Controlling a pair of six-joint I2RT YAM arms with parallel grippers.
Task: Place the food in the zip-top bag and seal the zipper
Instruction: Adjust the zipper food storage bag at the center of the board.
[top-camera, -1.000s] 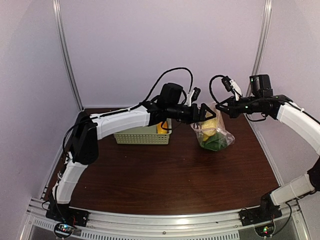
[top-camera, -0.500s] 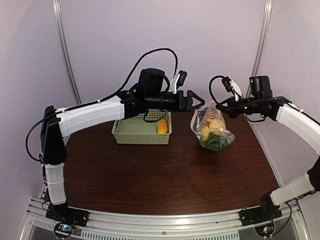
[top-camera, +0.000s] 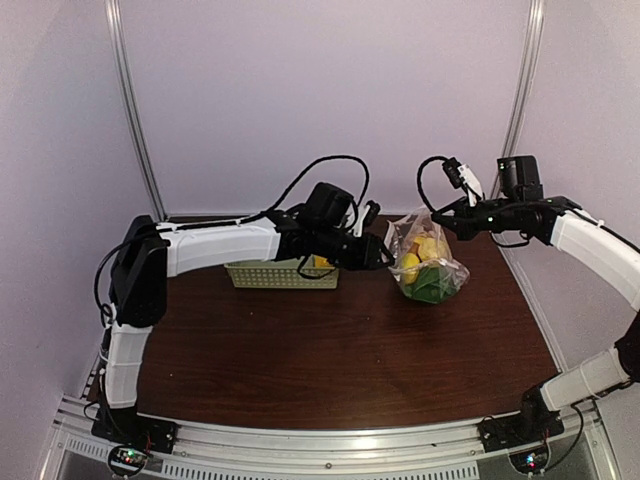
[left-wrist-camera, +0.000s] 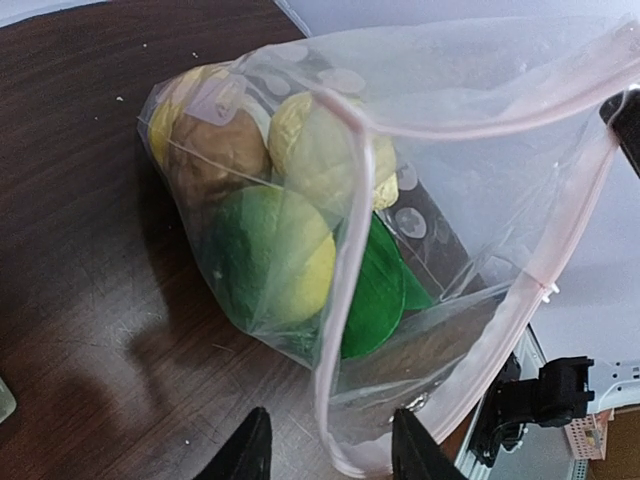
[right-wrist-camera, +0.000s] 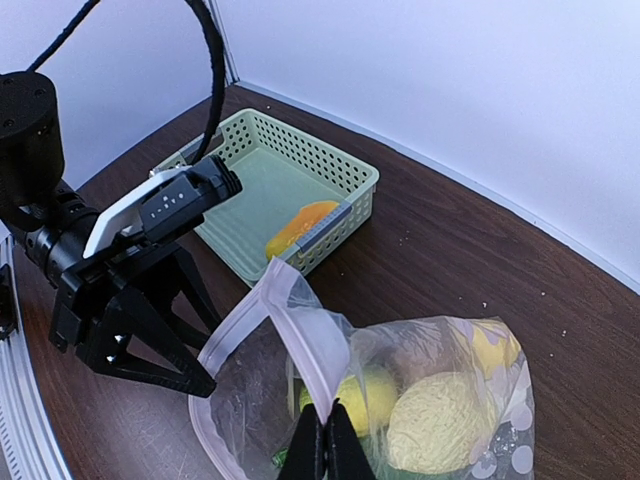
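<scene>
Loading stage: right gripper (right-wrist-camera: 325, 440) pinches bag (top-camera: 430, 262) rim; left gripper (left-wrist-camera: 335, 450), closing on its other side, should help hold bag open.

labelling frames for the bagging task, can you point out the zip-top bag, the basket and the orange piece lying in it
zip-top bag (left-wrist-camera: 450, 100), left wrist view, clear upper wall.
basket (right-wrist-camera: 305, 150), right wrist view, far slatted wall.
orange piece (right-wrist-camera: 303, 225), right wrist view, its middle.
</scene>
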